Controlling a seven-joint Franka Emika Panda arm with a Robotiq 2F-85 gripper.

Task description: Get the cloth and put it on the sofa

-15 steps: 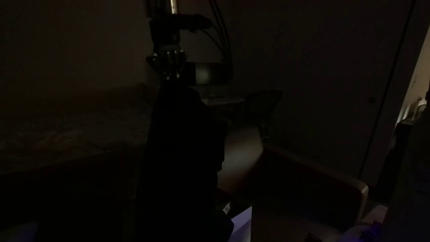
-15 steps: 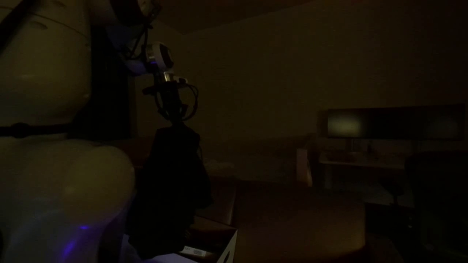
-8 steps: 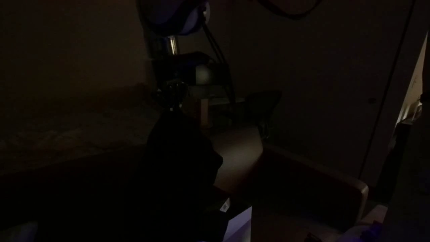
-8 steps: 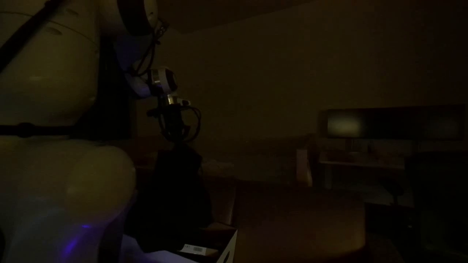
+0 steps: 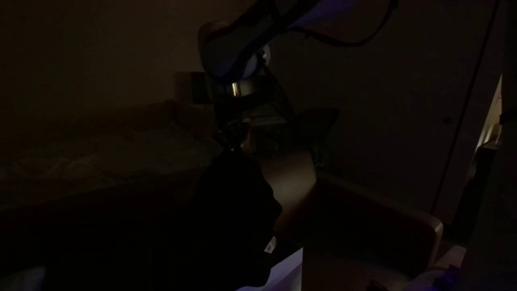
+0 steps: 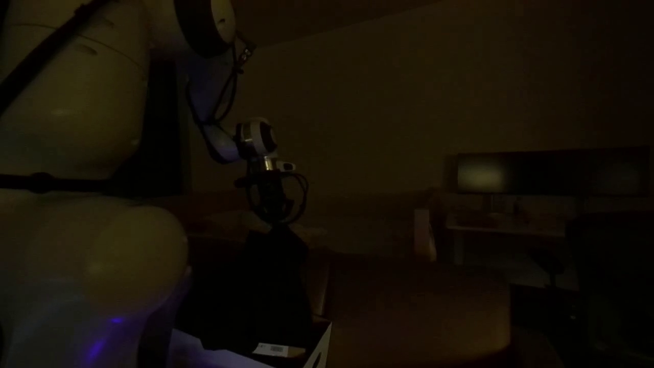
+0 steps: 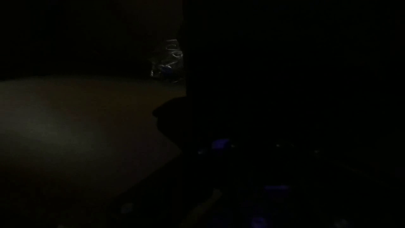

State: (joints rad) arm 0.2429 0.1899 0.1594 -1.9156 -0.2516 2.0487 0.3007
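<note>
The cloth (image 6: 255, 291) is a large near-black sheet that hangs from my gripper (image 6: 280, 226) in both exterior views. The cloth (image 5: 236, 210) gathers at the fingertips of the gripper (image 5: 232, 149) and widens downward. Its lower part overlaps a white box; I cannot tell whether it touches it. The gripper looks shut on the cloth's top. In the wrist view the fingers are nearly lost in the dark, and a black mass, probably the cloth (image 7: 269, 85), fills the right side. The sofa (image 6: 419, 306) is brown and smooth, beside the cloth; the sofa (image 5: 291, 178) also shows behind it.
The white box (image 6: 321, 348) with a printed label stands below the cloth; its wall (image 5: 290, 268) shows too. A desk (image 6: 506, 225) with a wide monitor (image 6: 552, 174) and a dark chair (image 6: 608, 276) stand farther off. Shiny clear plastic (image 7: 169, 60) shows in the wrist view. The room is very dark.
My gripper and the cloth have come down and, in the last half second, shifted to the right in both exterior views. The cloth's upper part has sunk with the gripper.
</note>
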